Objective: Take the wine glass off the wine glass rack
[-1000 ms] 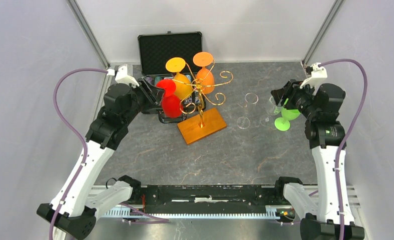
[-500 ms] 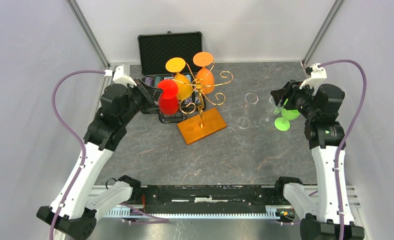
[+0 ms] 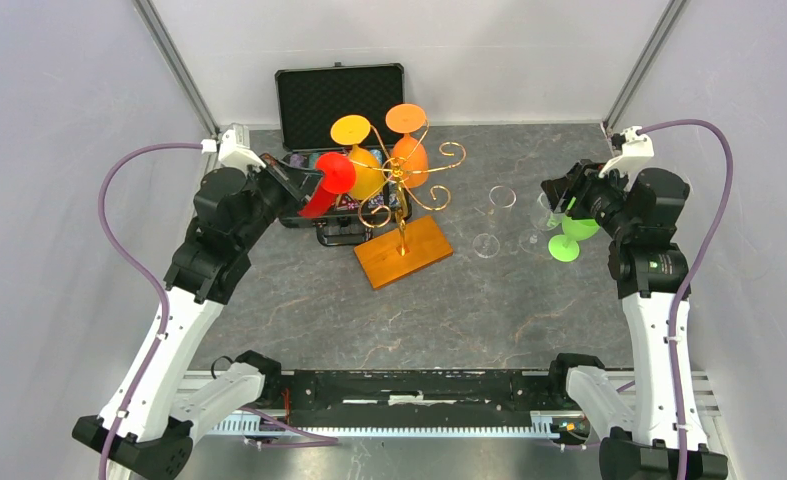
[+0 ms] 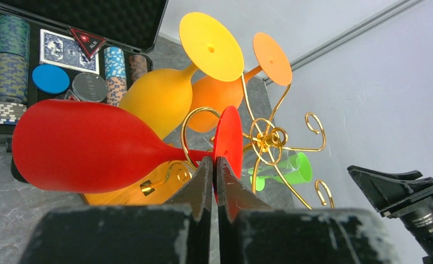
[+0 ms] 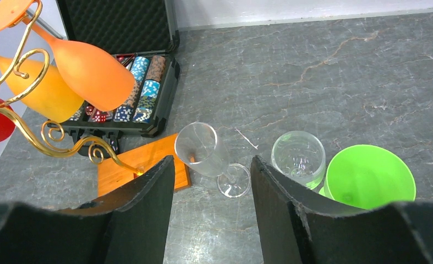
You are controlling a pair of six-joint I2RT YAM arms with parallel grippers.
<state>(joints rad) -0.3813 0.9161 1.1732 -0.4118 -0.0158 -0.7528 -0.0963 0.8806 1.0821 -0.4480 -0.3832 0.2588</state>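
The wine glass rack [image 3: 406, 190] is a golden wire stand on an orange-brown wooden base [image 3: 403, 252]. A yellow glass [image 3: 361, 165] and an orange glass [image 3: 409, 150] hang from it upside down. My left gripper [image 4: 214, 163] is shut on the rim of the red wine glass's foot. That glass lies tilted, bowl to the left, and a golden curl [image 4: 189, 129] arcs around its stem. My right gripper [image 5: 211, 181] stands open over the table at the right, holding nothing.
An open black case [image 3: 341, 105] of poker chips lies behind the rack. Two clear glasses [image 3: 494, 215] and a green glass [image 3: 572, 232] stand on the stone table under the right gripper. Grey walls close in both sides.
The left gripper's jaws have shut on the red glass's foot. The glass's bowl has swung from hanging down to tilted towards the left arm. The right arm has not moved.
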